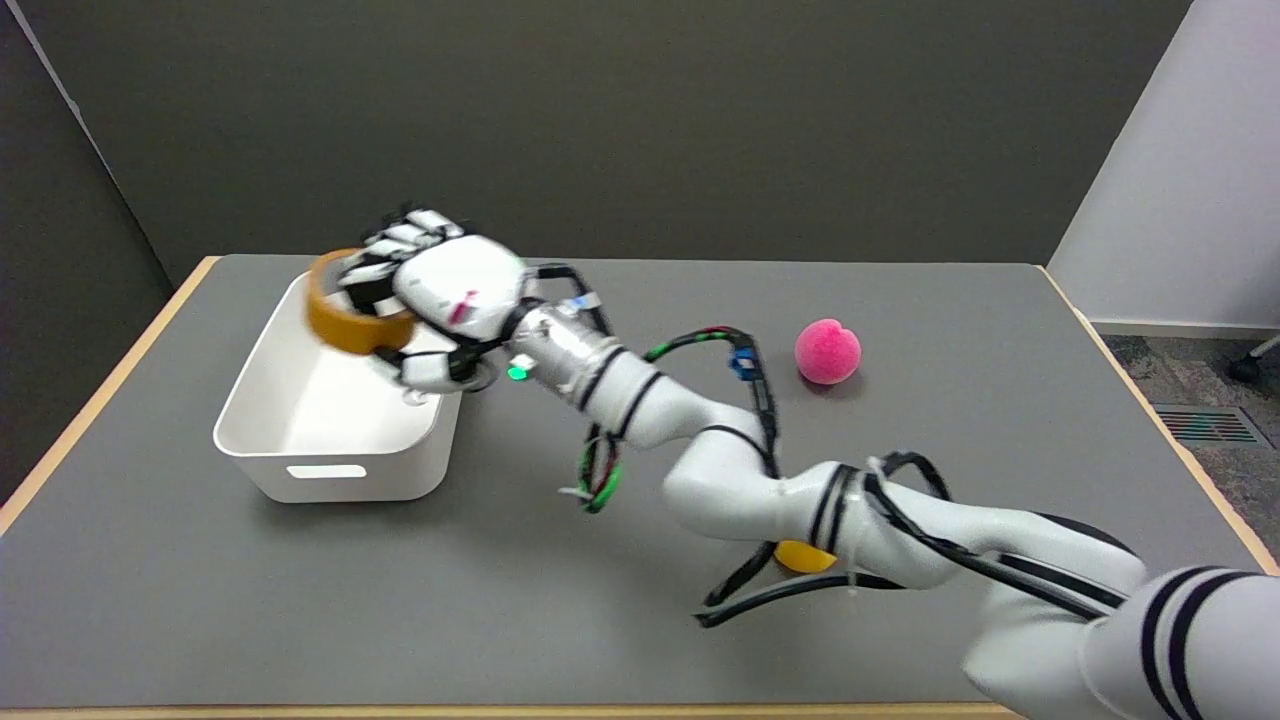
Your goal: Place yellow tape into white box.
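Right arm point(900, 530): white, black-banded, reaching from the lower right across the grey table point(150, 600) toward the upper left, cables looped along it.
Yellow object point(803, 556): small, mostly hidden under the arm; cannot tell what it is.
White box point(330, 470): open-topped, handle slot in its near wall; the visible part of its floor is bare.
Right hand point(450, 295): over the box's far right corner, fingers clamped on the yellow tape.
Yellow tape point(345, 320): roll held in the air above the box's far end, not resting on the floor.
Pink ball point(827, 351): on the table, well apart from the box, right of the arm.
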Available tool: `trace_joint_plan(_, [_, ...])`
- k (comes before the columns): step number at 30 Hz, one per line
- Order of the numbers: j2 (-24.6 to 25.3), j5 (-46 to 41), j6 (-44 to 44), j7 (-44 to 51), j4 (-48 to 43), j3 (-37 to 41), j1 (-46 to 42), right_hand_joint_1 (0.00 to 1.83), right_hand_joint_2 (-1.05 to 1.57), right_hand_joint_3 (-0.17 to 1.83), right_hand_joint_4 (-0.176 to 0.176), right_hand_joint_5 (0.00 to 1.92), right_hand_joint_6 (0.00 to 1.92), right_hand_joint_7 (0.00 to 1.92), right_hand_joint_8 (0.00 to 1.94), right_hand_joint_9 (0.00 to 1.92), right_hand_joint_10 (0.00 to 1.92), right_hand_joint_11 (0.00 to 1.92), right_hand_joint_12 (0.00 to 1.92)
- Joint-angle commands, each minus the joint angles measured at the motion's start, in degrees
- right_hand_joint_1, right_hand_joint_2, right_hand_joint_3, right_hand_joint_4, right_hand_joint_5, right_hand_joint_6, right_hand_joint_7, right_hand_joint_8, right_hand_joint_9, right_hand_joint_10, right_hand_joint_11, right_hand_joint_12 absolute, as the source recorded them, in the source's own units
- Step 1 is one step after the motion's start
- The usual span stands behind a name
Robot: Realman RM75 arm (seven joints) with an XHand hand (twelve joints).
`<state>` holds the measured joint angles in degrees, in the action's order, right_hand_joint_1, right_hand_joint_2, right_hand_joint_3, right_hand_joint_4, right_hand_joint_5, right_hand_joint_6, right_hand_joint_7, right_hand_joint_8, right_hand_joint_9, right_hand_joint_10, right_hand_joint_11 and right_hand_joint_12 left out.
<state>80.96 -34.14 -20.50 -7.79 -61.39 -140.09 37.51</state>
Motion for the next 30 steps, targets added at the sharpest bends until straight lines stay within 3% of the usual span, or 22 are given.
trace_joint_plan(1, [10.4, 5.8, 4.0, -9.6, 9.3, -8.8, 7.2, 0.87, 1.04, 0.49, 0.176, 0.69, 1.53, 0.36, 0.4, 0.18, 0.59, 0.0, 0.93])
trace_joint_plan(10, [9.0, 5.1, 5.9, -11.8, 9.9, -6.8, 5.5, 0.85, 1.08, 0.44, 0.176, 0.67, 1.54, 0.35, 0.39, 0.18, 0.59, 0.0, 0.93])
trace_joint_plan(11, [8.7, 5.1, 6.2, -12.3, 9.9, -6.2, 5.2, 0.78, 1.01, 0.51, 0.172, 0.6, 1.4, 0.34, 0.37, 0.18, 0.58, 0.0, 0.94])
trace_joint_plan(13, [8.1, 5.1, 6.6, -12.5, 9.7, -5.0, 4.6, 0.52, 0.66, 0.88, 0.153, 0.38, 0.82, 0.29, 0.31, 0.17, 0.56, 0.0, 1.0])
trace_joint_plan(17, [7.0, 5.1, 6.5, -12.5, 9.4, -3.7, 3.7, 0.41, 0.58, 0.97, 0.112, 0.28, 0.61, 0.24, 0.34, 0.13, 0.58, 0.0, 1.02])
trace_joint_plan(24, [5.3, 5.6, 5.4, -11.9, 8.3, -1.0, 2.9, 0.39, 0.58, 0.97, 0.107, 0.25, 0.57, 0.23, 0.33, 0.12, 0.58, 0.0, 1.04])
trace_joint_plan(30, [-1.8, 4.9, 4.7, -11.0, -1.9, 15.3, -2.0, 0.39, 0.58, 0.97, 0.102, 0.22, 0.52, 0.24, 0.34, 0.12, 0.58, 0.0, 1.04])
